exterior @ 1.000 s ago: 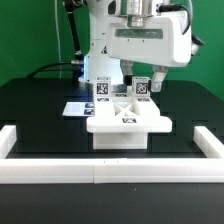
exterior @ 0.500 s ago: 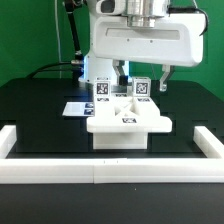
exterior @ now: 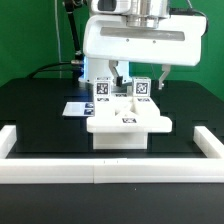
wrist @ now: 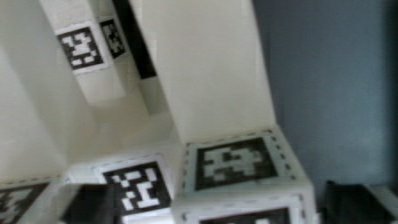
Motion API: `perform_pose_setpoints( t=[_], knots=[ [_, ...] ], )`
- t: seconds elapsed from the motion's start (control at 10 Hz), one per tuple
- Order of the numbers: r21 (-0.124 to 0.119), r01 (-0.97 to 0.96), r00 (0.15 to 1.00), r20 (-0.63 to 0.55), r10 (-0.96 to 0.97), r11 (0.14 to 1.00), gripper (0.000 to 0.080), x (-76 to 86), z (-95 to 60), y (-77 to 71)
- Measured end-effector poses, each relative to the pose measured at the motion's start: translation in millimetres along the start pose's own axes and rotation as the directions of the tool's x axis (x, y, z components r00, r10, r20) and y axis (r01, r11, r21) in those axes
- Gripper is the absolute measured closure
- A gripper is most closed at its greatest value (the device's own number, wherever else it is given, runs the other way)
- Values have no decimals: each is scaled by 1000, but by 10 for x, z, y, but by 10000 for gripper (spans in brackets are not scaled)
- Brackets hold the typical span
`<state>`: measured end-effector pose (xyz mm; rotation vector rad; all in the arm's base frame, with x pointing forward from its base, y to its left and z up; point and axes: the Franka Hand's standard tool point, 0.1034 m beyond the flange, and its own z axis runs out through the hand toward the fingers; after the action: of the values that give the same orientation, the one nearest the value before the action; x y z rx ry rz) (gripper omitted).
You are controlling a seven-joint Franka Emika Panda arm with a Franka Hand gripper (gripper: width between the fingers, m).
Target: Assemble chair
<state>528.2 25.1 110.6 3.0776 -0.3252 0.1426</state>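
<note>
The chair parts stand mid-table in the exterior view: a flat white slab [exterior: 126,123] with two upright tagged pieces behind it, one toward the exterior view's left [exterior: 102,90] and one toward its right [exterior: 142,89]. My gripper [exterior: 141,80] hangs over the right upright piece, a dark finger [exterior: 121,74] on each side of its top. In the wrist view the tagged block [wrist: 228,165] sits between my gripper's [wrist: 221,204] dark fingertips [wrist: 82,206], with a wide gap on the left side and a slim one on the right. The gripper is open and astride the block.
The marker board [exterior: 74,107] lies flat on the black table beside the slab, on the exterior view's left. Long white border rails [exterior: 110,173] run along the front and both sides. The arm's large white hand [exterior: 140,42] hides some of the background above the parts.
The hand has stayed over the right upright piece, and the fingers have stayed open. The chair parts have not moved.
</note>
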Motion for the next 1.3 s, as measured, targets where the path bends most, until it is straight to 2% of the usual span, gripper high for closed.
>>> perform_pose_setpoints(
  t=[0.1,0.2,0.3,0.5,0.8,1.3],
  knots=[
    [0,-27,1000,0,27,1000,395,-1,1,-2],
    [0,-30,1000,0,30,1000,395,-1,1,-1],
    [0,-53,999,0,53,999,514,-1,2,0],
    [1,-79,997,1,79,997,514,-3,3,0],
    [2,-306,952,1,306,952,514,-4,5,-1],
    [2,-597,802,2,597,802,514,-3,5,-1]
  ],
)
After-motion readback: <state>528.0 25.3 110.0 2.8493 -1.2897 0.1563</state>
